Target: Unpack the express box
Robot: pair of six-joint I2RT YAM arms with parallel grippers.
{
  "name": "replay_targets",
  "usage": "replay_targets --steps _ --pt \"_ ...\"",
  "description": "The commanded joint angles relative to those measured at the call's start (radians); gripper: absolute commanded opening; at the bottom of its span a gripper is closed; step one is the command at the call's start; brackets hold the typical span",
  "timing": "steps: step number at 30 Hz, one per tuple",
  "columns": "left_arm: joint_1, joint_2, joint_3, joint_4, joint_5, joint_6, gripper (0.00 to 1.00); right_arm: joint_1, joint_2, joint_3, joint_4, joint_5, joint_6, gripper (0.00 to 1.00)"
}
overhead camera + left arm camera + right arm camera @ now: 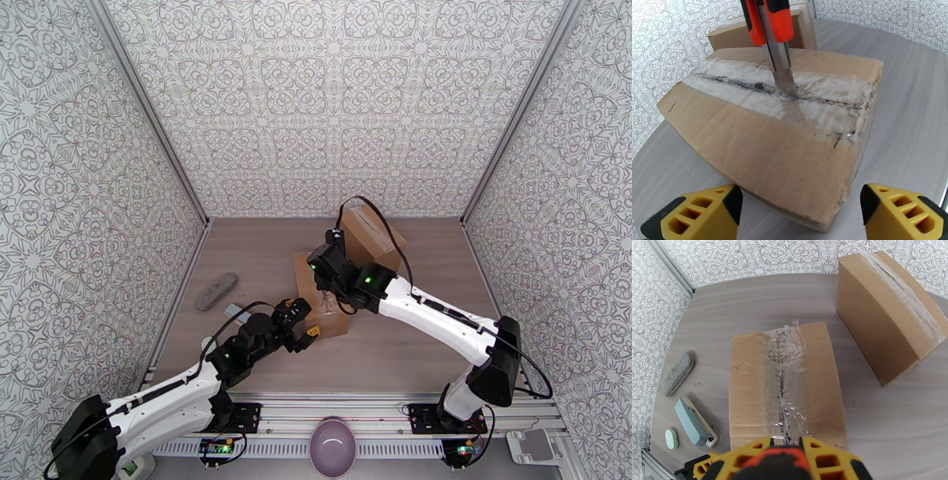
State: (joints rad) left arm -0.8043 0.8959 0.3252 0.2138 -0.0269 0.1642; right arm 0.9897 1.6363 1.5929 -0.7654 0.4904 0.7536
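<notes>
Left wrist view looks at the box point(770, 150) from its left side. It sits low and flat in the middle of the table point(877, 425). Shiny tape point(750, 92) runs down the crack between its two top flaps, and the tape looks torn and crinkly.

The right claw point(786, 455) is squeezed tight on an orange knife point(770, 23). The blade point(784, 75) has its tip on the tape, about halfway along the crack. The left claw point(798, 213) is wide open and holds nothing. It hangs just beside the left side of the box.

I think the box is light. Its card is stiff, but it could dent or slide on the smooth wood when the knife pulls. A good place to hold it is the near end or the bare card beside the tape, away from the blade. The tape looks slippery.

A second box point(884, 327) stands just beside it, far and to the right. On the left lie a grey pad point(678, 373), a blue-grey tool point(695, 425) and a small green oval point(671, 438).
</notes>
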Motion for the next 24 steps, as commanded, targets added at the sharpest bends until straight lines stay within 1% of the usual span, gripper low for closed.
replay_targets --steps 1,13,18,24 --pt "-0.016 0.01 0.028 0.018 -0.01 0.0 0.84 0.024 0.027 -0.025 -0.039 -0.01 0.023 0.0" --pt "-0.036 0.02 0.026 0.035 -0.039 -0.014 0.84 0.047 0.056 0.007 -0.084 0.023 0.023 0.0" --pt "-0.044 0.013 0.023 0.033 -0.058 -0.013 0.84 0.053 0.018 0.016 -0.054 0.055 0.0 0.0" --pt "-0.069 -0.015 0.041 0.024 -0.108 0.063 0.85 0.054 0.01 0.071 -0.053 0.056 -0.039 0.0"
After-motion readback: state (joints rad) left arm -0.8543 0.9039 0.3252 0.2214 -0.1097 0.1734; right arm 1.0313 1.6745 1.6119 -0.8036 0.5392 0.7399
